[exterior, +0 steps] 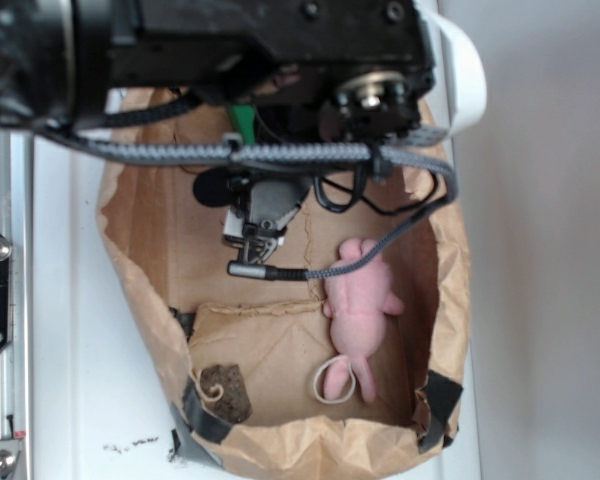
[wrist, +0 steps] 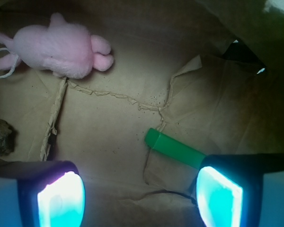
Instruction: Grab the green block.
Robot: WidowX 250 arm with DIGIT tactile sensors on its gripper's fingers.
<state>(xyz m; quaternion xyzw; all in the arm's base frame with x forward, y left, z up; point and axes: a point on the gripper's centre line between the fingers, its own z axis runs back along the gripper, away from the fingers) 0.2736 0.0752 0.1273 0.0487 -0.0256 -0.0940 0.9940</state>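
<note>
The green block (wrist: pixel 174 148) lies flat on the brown paper floor of the bag. In the wrist view its far end runs under my right finger (wrist: pixel 221 195). My gripper (wrist: pixel 141 198) is open, hovering above the floor with nothing between the glowing pads, so the block sits to the right of the gap rather than inside it. In the exterior view only a green sliver of the block (exterior: pixel 242 120) shows under the arm, and the gripper (exterior: pixel 255 245) hangs inside the bag.
A pink plush toy (exterior: pixel 360 300) (wrist: pixel 57 49) lies in the bag with a white loop (exterior: pixel 334 382) at its end. A brown lump (exterior: pixel 227 390) (wrist: pixel 0 137) sits in a corner. The crumpled paper bag walls (exterior: pixel 140 290) enclose the space, and cables cross above.
</note>
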